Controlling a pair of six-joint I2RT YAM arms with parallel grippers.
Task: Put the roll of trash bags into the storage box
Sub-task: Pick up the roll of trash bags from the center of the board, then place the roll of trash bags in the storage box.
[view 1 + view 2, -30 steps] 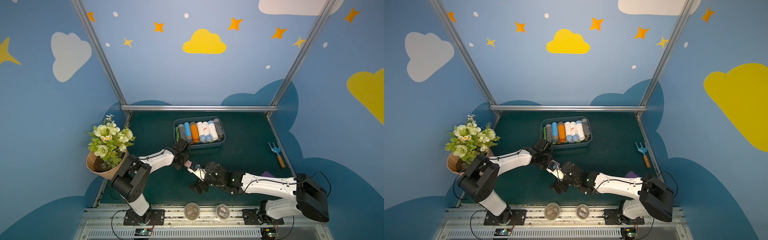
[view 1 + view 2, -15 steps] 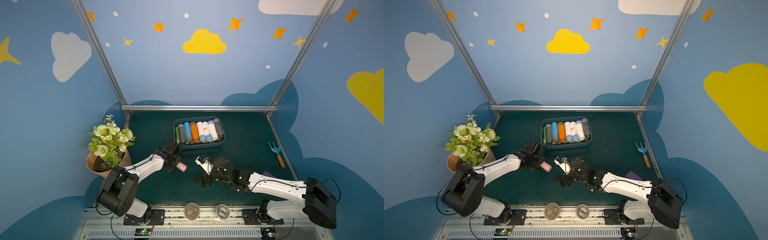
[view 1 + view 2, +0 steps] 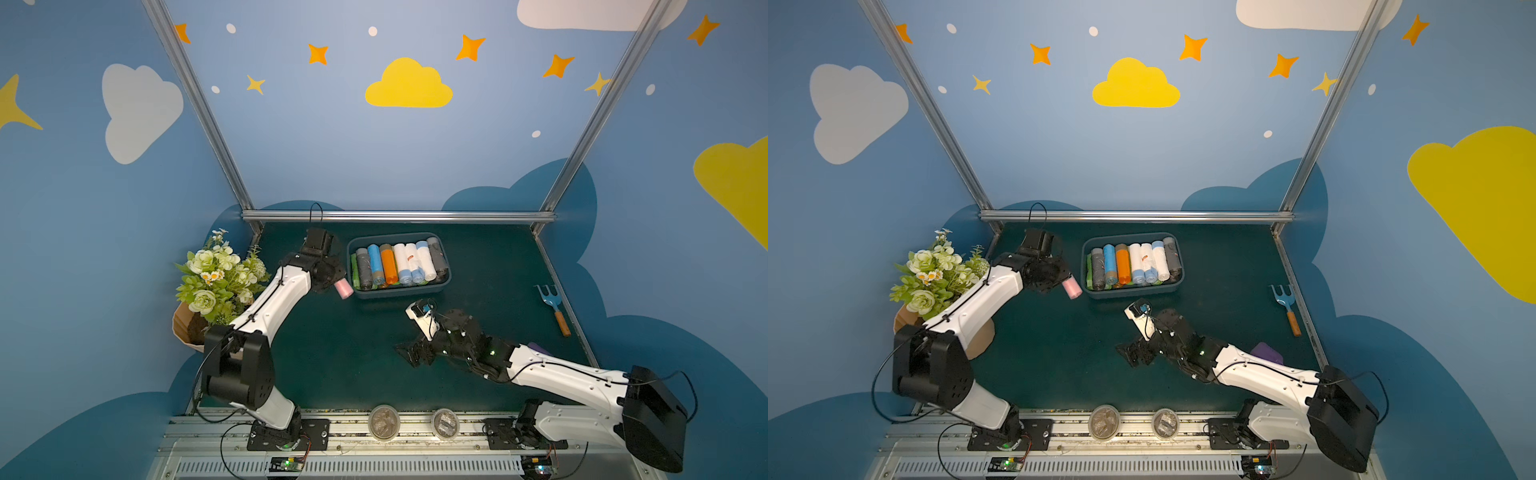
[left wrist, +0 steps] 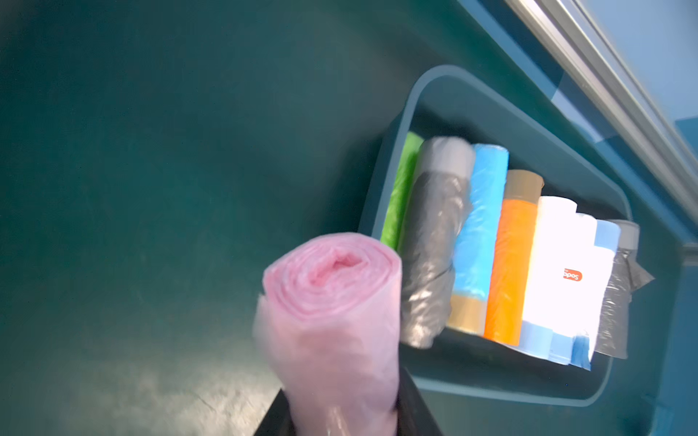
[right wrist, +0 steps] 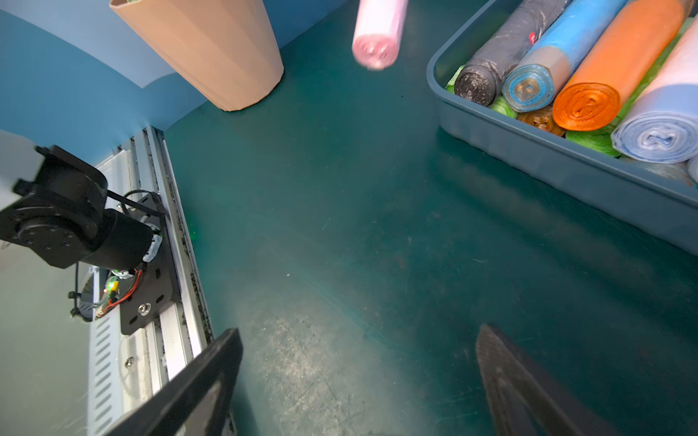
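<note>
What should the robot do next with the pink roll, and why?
Probably lift it a little and carry it sideways over the rim. The left hand is shut on the pink roll, which hangs just outside the storage box, not yet above the rolls lying in it.

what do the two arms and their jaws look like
The left arm and right arm both have white shells on the long links and bulky black joint housings. Thin black cables run along the white links, and small green lights glow near the right wrist. The jaws are flat, black, tapering plates.
</note>
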